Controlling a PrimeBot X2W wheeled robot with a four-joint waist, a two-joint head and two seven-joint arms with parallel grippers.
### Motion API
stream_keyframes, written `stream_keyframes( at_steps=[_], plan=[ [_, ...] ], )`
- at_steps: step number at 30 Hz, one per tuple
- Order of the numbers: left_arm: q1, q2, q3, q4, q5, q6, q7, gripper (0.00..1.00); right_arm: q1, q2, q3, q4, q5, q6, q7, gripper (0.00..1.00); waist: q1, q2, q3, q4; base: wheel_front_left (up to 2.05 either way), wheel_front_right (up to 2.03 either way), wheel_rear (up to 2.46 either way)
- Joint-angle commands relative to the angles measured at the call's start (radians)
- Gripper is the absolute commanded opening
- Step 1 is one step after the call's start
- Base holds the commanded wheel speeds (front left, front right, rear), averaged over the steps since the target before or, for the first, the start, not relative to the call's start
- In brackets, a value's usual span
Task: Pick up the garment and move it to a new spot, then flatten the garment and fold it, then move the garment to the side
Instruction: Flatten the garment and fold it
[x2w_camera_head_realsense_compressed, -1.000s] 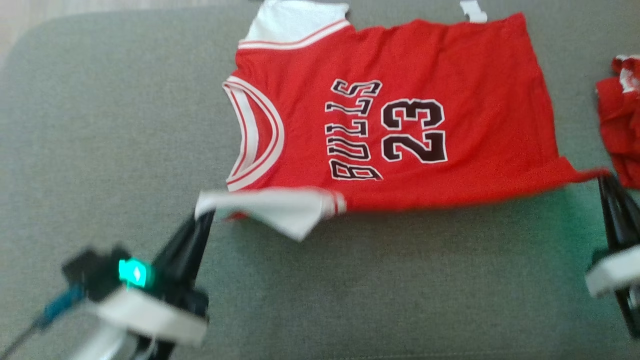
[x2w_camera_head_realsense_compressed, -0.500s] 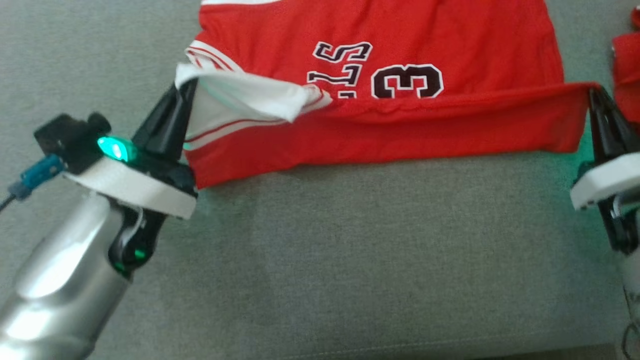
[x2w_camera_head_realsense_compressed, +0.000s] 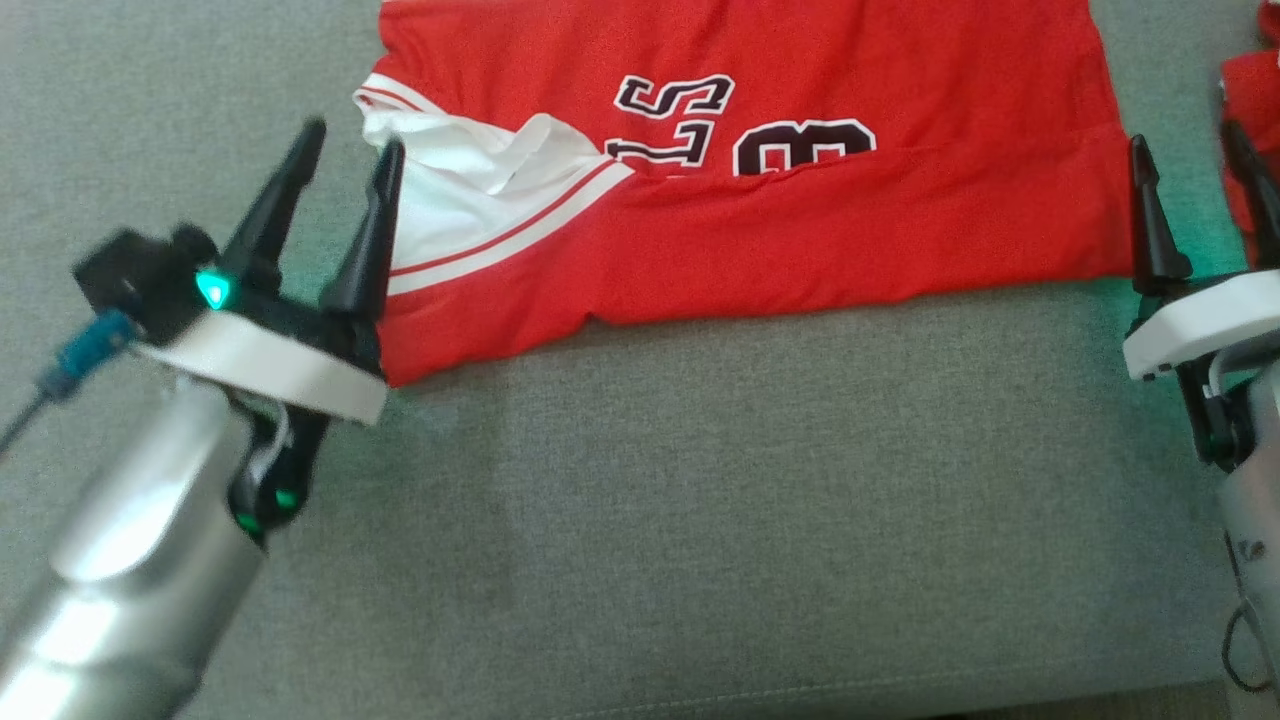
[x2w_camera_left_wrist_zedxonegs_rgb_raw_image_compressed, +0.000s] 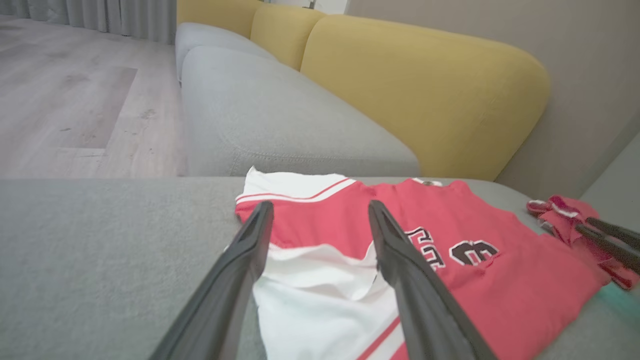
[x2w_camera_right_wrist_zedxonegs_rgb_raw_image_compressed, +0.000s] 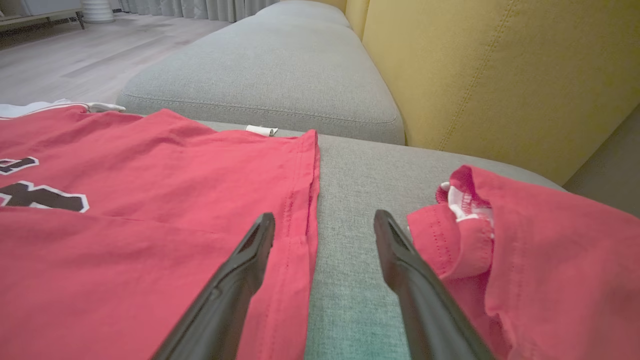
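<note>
The garment (x2w_camera_head_realsense_compressed: 800, 230) is a red jersey with black lettering and white trim, lying on the grey sofa seat with its near half folded over the far half. My left gripper (x2w_camera_head_realsense_compressed: 355, 137) stands open at the jersey's left end beside the white shoulder strap (x2w_camera_head_realsense_compressed: 450, 200), nothing between its fingers. In the left wrist view the open left gripper (x2w_camera_left_wrist_zedxonegs_rgb_raw_image_compressed: 320, 205) straddles the white strap over the garment (x2w_camera_left_wrist_zedxonegs_rgb_raw_image_compressed: 500, 280). My right gripper (x2w_camera_head_realsense_compressed: 1185, 135) is open at the jersey's right end. In the right wrist view the right gripper (x2w_camera_right_wrist_zedxonegs_rgb_raw_image_compressed: 325, 215) straddles the garment's (x2w_camera_right_wrist_zedxonegs_rgb_raw_image_compressed: 125, 200) hem edge.
A second crumpled red garment (x2w_camera_head_realsense_compressed: 1250, 100) lies just right of my right gripper, also seen as red cloth (x2w_camera_right_wrist_zedxonegs_rgb_raw_image_compressed: 525, 240). Grey seat cushion (x2w_camera_head_realsense_compressed: 700, 500) stretches toward me. A yellow backrest (x2w_camera_left_wrist_zedxonegs_rgb_raw_image_compressed: 425, 90) stands behind, wood floor (x2w_camera_left_wrist_zedxonegs_rgb_raw_image_compressed: 75, 100) beyond the sofa's end.
Both grippers carried the jersey's near edge away from me over its far half, then opened and let it go. The head camera tilted down between the earliest frame and now.
</note>
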Motion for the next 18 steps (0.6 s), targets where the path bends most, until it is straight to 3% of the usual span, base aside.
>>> stream_keyframes(
  at_steps=[1, 9, 15, 16, 17, 18],
  plan=[
    [0.009, 0.029, 0.028, -0.018, 0.011, 0.014, -0.009, 1.00, 0.017, -0.014, 0.010, -0.023, 0.005, 0.007, -0.014, 1.00, -0.0001, 0.0000, -0.006, 0.003, 0.00, 0.00, 0.00],
    [0.177, 0.010, -0.005, 0.001, 0.019, 0.141, 0.013, 1.00, 0.066, -0.007, 0.001, -0.027, 0.030, 0.007, -0.020, 1.00, -0.0001, 0.0000, -0.034, 0.002, 0.00, 0.00, 0.00],
    [0.233, 0.012, -0.036, 0.003, -0.005, 0.164, 0.091, 1.00, 0.089, -0.004, 0.012, -0.046, 0.041, 0.007, -0.021, 1.00, -0.0001, 0.0000, -0.044, 0.003, 0.00, 0.00, 0.00],
    [0.235, 0.013, -0.041, 0.002, -0.007, 0.162, 0.099, 0.83, 0.091, -0.002, 0.018, -0.048, 0.048, 0.007, -0.021, 1.00, -0.0001, 0.0000, -0.046, 0.004, 0.00, 0.00, 0.00],
    [0.239, 0.013, -0.048, -0.007, -0.014, 0.150, 0.110, 0.12, 0.095, -0.001, 0.034, -0.041, 0.062, 0.007, -0.021, 1.00, -0.0001, 0.0000, -0.050, 0.006, 0.00, 0.00, 0.00],
    [0.241, 0.014, -0.056, -0.013, -0.016, 0.141, 0.118, 0.00, 0.097, 0.001, 0.045, -0.032, 0.074, 0.007, -0.021, 1.00, -0.0001, 0.0000, -0.052, 0.007, 0.00, 0.00, 0.00]
  ],
)
